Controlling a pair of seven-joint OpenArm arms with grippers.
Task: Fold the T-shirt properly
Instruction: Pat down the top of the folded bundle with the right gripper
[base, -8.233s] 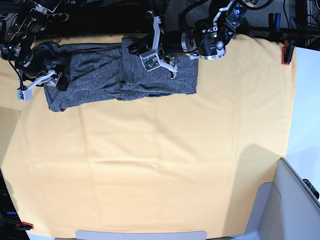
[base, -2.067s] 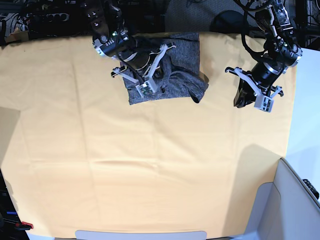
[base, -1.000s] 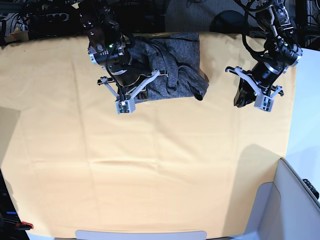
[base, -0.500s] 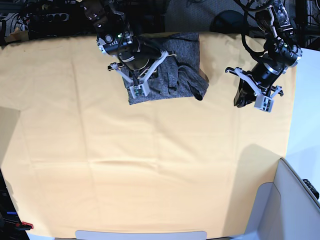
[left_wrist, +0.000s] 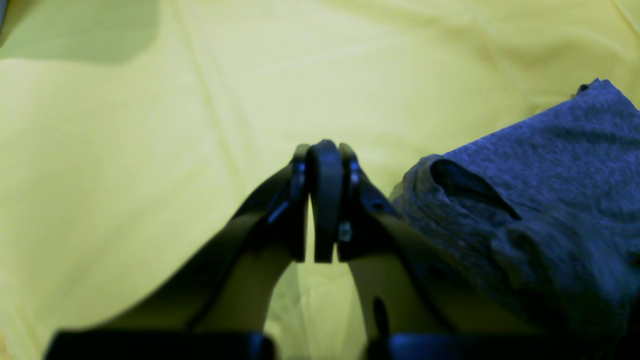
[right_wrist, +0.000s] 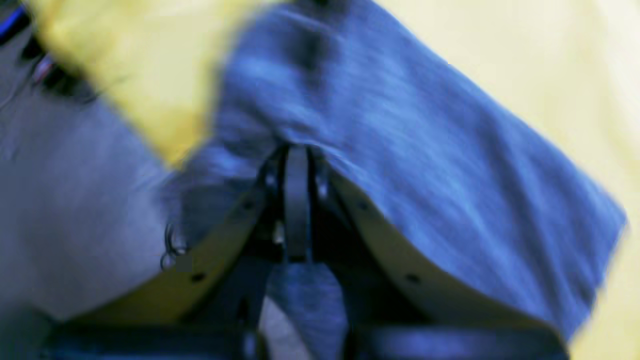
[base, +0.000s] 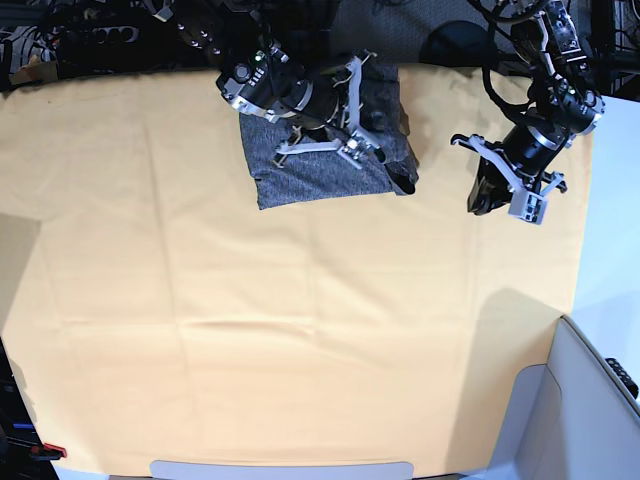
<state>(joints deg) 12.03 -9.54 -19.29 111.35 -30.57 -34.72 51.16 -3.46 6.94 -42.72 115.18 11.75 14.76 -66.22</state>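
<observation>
The T-shirt (base: 310, 170) lay folded into a compact bundle at the far edge of the yellow-orange cloth (base: 300, 350). The right gripper (base: 352, 105) was over it, jaws closed, fabric bunched at the tips; actual grip could not be confirmed. The left gripper (base: 512, 190) hung apart, jaws closed on nothing.

No writing, label, brand, number or sign can be read in any of the three views. The T-shirt (base: 318, 175) shows only plain heathered knit, the yellow cloth (base: 300, 330) is unmarked, and any printing on the arms at twelve o'clock in the base view is too small and dark to make out.
</observation>
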